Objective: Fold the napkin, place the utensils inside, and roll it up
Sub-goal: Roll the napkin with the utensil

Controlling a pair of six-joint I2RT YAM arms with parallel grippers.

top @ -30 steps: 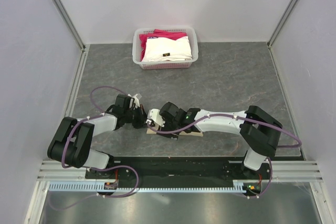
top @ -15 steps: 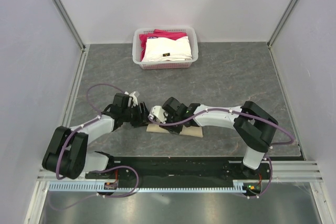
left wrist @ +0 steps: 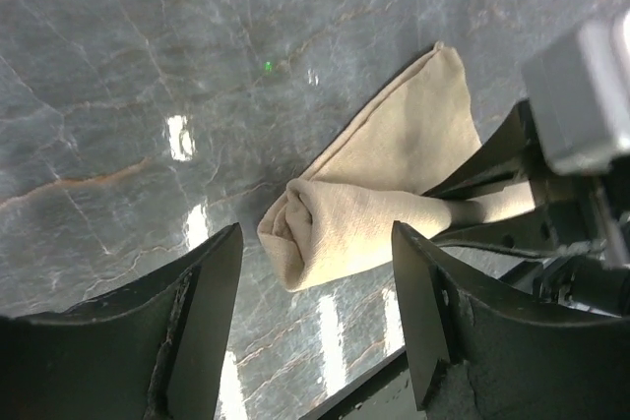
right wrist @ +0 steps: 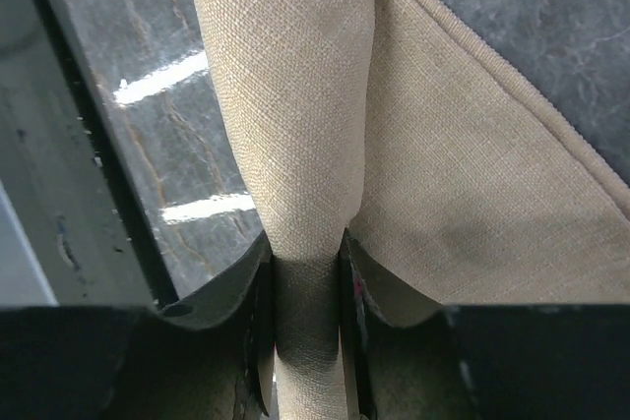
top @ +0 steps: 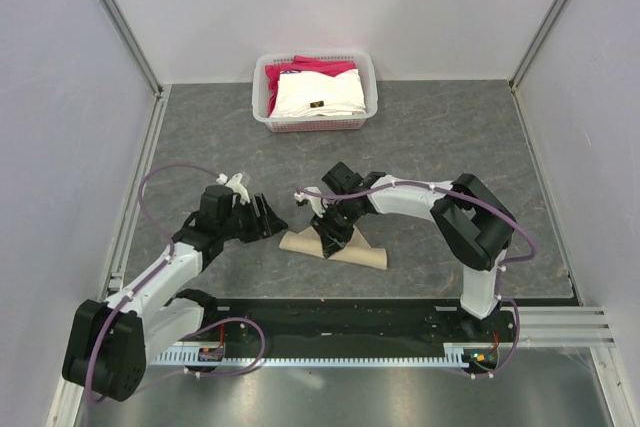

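At the far middle of the grey, marble-veined tabletop (top: 450,147) stands a white plastic basket (top: 263,97) with latticed sides, holding a folded white cloth (top: 318,95) on a pink-red cloth (top: 310,69), well apart from the work. Pale walls (top: 60,97) close in the left, right and far sides. The napkin (top: 352,250), a tan, coarsely woven cloth, lies near the tabletop's near edge as a loose roll running left to right, with a flat flap spread on its far side. The right tool (top: 330,237) reaches in from the right and is clamped on the roll partway along, its dark fingers pinching the cloth into a narrow waist. The left tool (top: 265,219) sits just left of the roll's spiralled end, jaws apart and clear of the cloth. A purple cable (top: 165,172) loops over the left arm.
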